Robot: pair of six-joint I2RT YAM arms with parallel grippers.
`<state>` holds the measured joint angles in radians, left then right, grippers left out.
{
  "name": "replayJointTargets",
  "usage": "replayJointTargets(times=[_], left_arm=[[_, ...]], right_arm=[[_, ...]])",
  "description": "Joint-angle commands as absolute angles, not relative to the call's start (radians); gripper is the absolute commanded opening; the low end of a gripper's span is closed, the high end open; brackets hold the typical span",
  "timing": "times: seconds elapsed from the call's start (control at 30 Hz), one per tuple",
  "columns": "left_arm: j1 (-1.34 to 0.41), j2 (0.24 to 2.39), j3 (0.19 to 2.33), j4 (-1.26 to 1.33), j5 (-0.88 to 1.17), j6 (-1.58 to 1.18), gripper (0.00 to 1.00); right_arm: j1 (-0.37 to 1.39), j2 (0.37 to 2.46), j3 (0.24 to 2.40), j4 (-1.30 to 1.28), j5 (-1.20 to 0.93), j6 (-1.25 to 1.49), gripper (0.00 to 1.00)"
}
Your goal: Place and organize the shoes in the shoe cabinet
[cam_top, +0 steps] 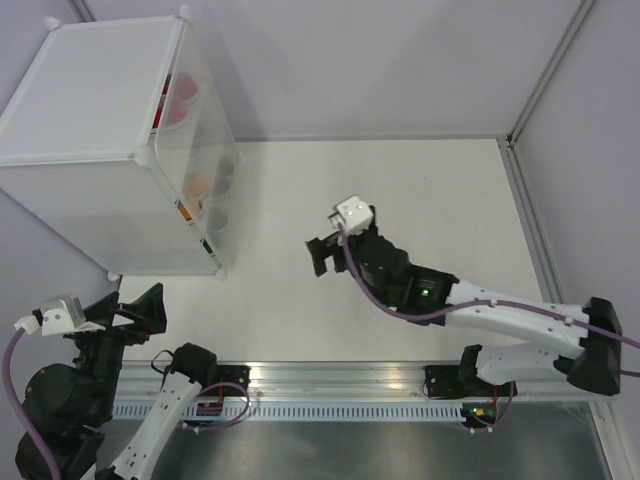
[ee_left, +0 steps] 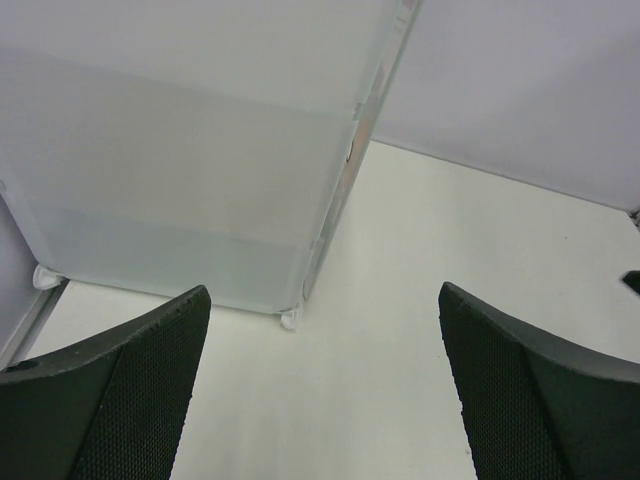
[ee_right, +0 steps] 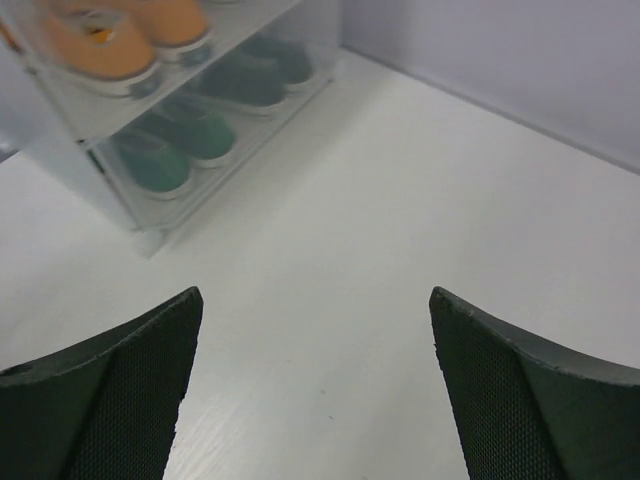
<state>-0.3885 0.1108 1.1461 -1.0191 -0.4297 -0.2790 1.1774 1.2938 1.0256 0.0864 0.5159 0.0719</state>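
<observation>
The shoe cabinet (cam_top: 95, 150) stands at the table's far left, a translucent white box. Through its clear right-hand front I see red shoes (cam_top: 176, 100) on top, orange shoes (cam_top: 197, 186) lower and a green one (cam_top: 207, 244) at the bottom. In the right wrist view orange shoes (ee_right: 100, 48) sit on a shelf above green shoes (ee_right: 170, 145) and darker ones (ee_right: 250, 78). My right gripper (cam_top: 316, 257) is open and empty, to the right of the cabinet, its jaws wide (ee_right: 315, 300). My left gripper (cam_top: 142, 306) is open and empty just in front of the cabinet (ee_left: 180, 150), shown also in its wrist view (ee_left: 325, 290).
The white table (cam_top: 400, 200) is bounded by grey walls at the back and right, with a metal rail (cam_top: 530, 220) along the right edge. The cabinet's near corner foot (ee_left: 290, 320) stands right ahead of my left gripper.
</observation>
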Motion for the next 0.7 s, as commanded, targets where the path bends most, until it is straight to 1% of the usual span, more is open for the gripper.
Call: replayJointTargets(times=[0.0, 0.03, 0.07, 0.1, 0.17, 0.2, 0.23, 0.3, 0.33, 0.43, 0.53, 0.67], left_arm=[[-0.387, 0.078, 1.160, -1.060, -0.483, -0.253, 0.97], [-0.388, 0.072, 1.155, -1.063, -0.491, -0.255, 0.97], [-0.388, 0.063, 1.149, -1.066, -0.503, -0.255, 0.97], [-0.388, 0.058, 1.143, -1.068, -0.511, -0.255, 0.97], [-0.388, 0.042, 1.131, -1.074, -0.531, -0.259, 0.97], [-0.387, 0.038, 1.129, -1.075, -0.537, -0.264, 0.97], [-0.387, 0.034, 1.129, -1.078, -0.543, -0.268, 0.97], [-0.387, 0.023, 1.127, -1.080, -0.555, -0.275, 0.97], [-0.388, 0.021, 1.126, -1.078, -0.564, -0.278, 0.97], [-0.388, 0.018, 1.123, -1.078, -0.574, -0.287, 0.97], [-0.388, 0.023, 1.120, -1.080, -0.575, -0.293, 0.97], [-0.387, 0.025, 1.115, -1.077, -0.577, -0.305, 0.97]], right_arm=[[1.178, 1.056, 0.924, -0.122, 0.891, 0.179, 0.98], [1.178, 1.008, 0.879, -0.159, 0.934, 0.227, 0.98], [1.178, 0.959, 0.856, -0.194, 1.025, 0.244, 0.98], [1.178, 0.859, 0.833, -0.269, 1.057, 0.267, 0.98], [1.178, 0.761, 0.779, -0.343, 1.136, 0.316, 0.98], [1.177, 0.712, 0.766, -0.382, 1.149, 0.336, 0.98], [1.178, 0.621, 0.749, -0.458, 1.164, 0.362, 0.98], [1.178, 0.530, 0.738, -0.523, 1.187, 0.438, 0.98], [1.178, 0.447, 0.735, -0.556, 1.177, 0.471, 0.98], [1.177, 0.318, 0.727, -0.563, 1.178, 0.486, 0.98], [1.178, 0.238, 0.733, -0.560, 1.200, 0.486, 0.98], [1.178, 0.201, 0.732, -0.558, 1.201, 0.477, 0.98]])
